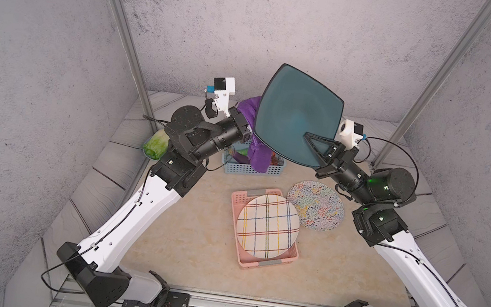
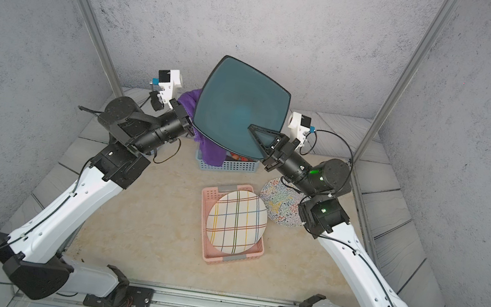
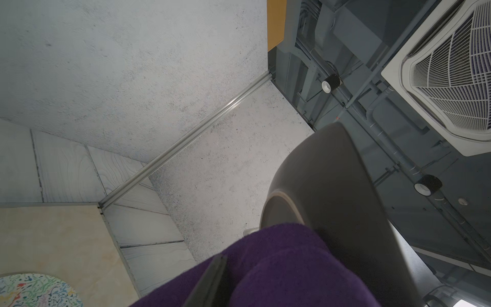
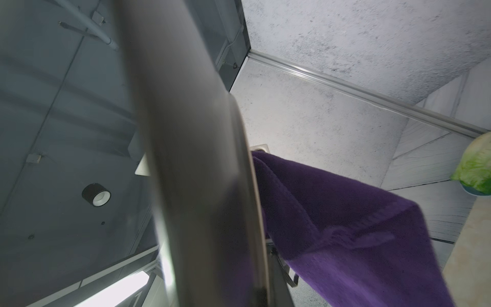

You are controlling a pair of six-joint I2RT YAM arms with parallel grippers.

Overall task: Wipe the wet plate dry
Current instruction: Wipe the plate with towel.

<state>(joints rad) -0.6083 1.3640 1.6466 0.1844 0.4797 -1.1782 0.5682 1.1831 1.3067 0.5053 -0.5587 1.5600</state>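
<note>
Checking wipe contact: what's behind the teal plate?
The purple towel sits behind the teal plate, hanging down over the blue basket. The plate covers the towel's middle and part of the basket, so the exact contact patch cannot be seen from above.

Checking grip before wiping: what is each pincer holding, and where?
The right pincer clamps the teal plate by its rim nearest that arm; left pincer grips the purple towel by its bunched top.
</note>
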